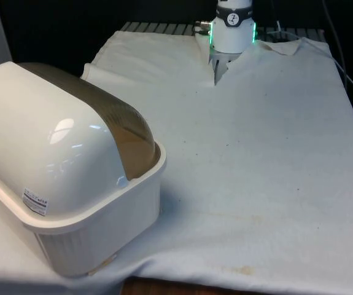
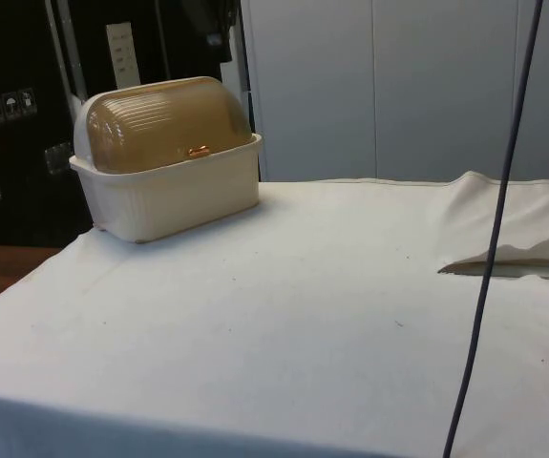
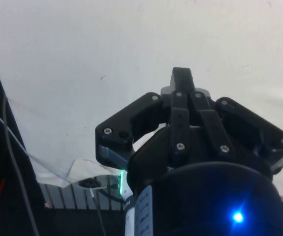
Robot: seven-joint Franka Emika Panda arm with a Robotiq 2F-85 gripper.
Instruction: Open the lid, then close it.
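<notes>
The bread box is set at the near end, on the front view's left, its amber lid seen rolled down; the small handle is left reachable; the gripper is seen closed on nothing above bare cloth, presumably parked before approach.

The bread box sits at the lower left of the front view on the cloth — its lid down over it.
</notes>
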